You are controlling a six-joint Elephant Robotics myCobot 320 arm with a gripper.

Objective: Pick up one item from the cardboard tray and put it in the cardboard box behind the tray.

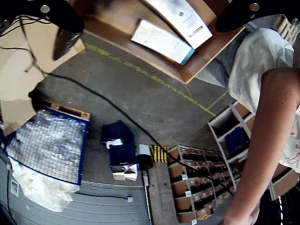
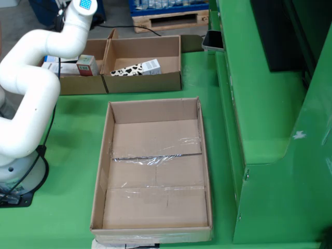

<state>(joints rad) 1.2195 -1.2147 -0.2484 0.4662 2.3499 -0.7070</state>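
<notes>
In the fixed view a large shallow cardboard tray (image 2: 155, 212) lies in the middle of the green table with nothing in it. Behind it stand two open cardboard boxes: the right one (image 2: 145, 82) holds a cow-patterned carton (image 2: 124, 71) and a white carton (image 2: 151, 66), the left one (image 2: 83, 83) holds small cartons (image 2: 87, 65). The white arm (image 2: 31, 78) rises at the left; its gripper is out of that frame. In the wrist view my gripper (image 1: 150, 26) is open, black fingers (image 1: 61, 14) wide apart, nothing between them. Beyond lie two white cartons (image 1: 161, 40) on brown cardboard (image 1: 201, 54).
A raised green ledge (image 2: 259, 104) runs along the table's right side. The arm's base (image 2: 15, 176) and cable sit at the left. The tilted wrist view shows the floor, a blue wire cage (image 1: 47, 145), parts shelves (image 1: 197, 183) and a person's arm (image 1: 267, 140) close at the right.
</notes>
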